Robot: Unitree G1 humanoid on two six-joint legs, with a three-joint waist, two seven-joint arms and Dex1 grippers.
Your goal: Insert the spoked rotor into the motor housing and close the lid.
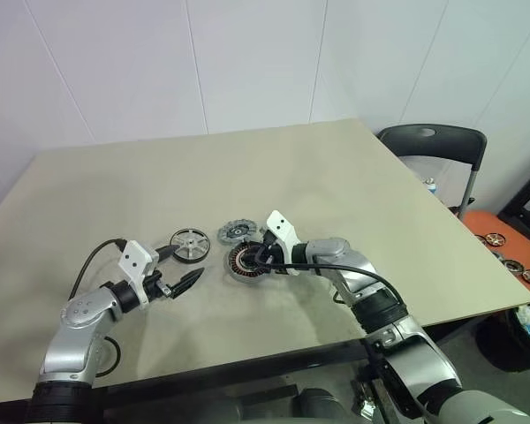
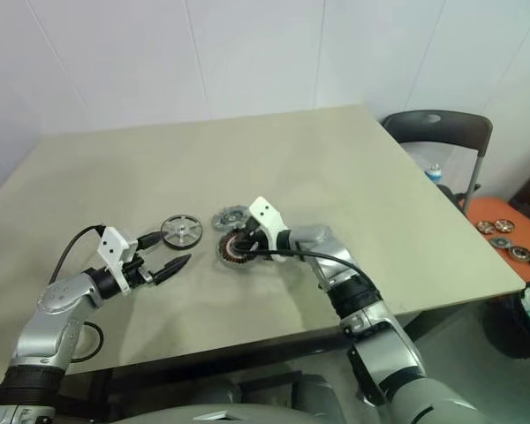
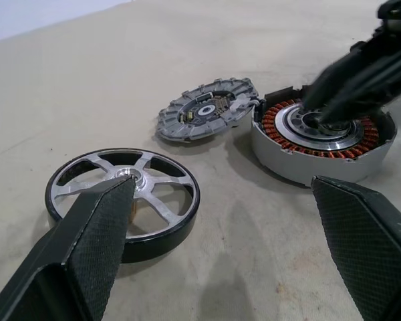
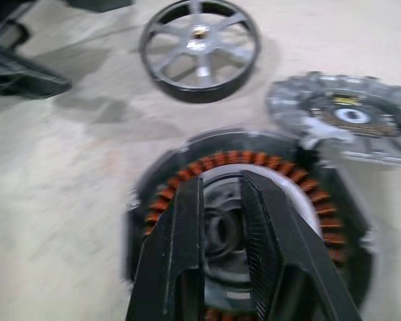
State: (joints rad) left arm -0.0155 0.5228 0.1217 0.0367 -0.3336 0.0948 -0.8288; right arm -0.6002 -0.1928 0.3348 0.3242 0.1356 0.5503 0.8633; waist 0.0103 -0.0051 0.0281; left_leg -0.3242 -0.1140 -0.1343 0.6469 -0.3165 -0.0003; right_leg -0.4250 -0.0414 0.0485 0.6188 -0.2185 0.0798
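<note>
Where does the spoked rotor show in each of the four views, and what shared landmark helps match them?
Left eye view: spoked rotor, flat on the table, ahead of the left gripper.
Right eye view: beside the lid.
Left wrist view: behind one finger.
Right wrist view: beyond the right gripper.
Shared landmark: the motor housing, with orange windings.

No text, brand, number or sign can be read anywhere. The round grey notched metal lid (image 3: 209,110) carries a small yellowish patch near its centre, too blurred to read.
</note>
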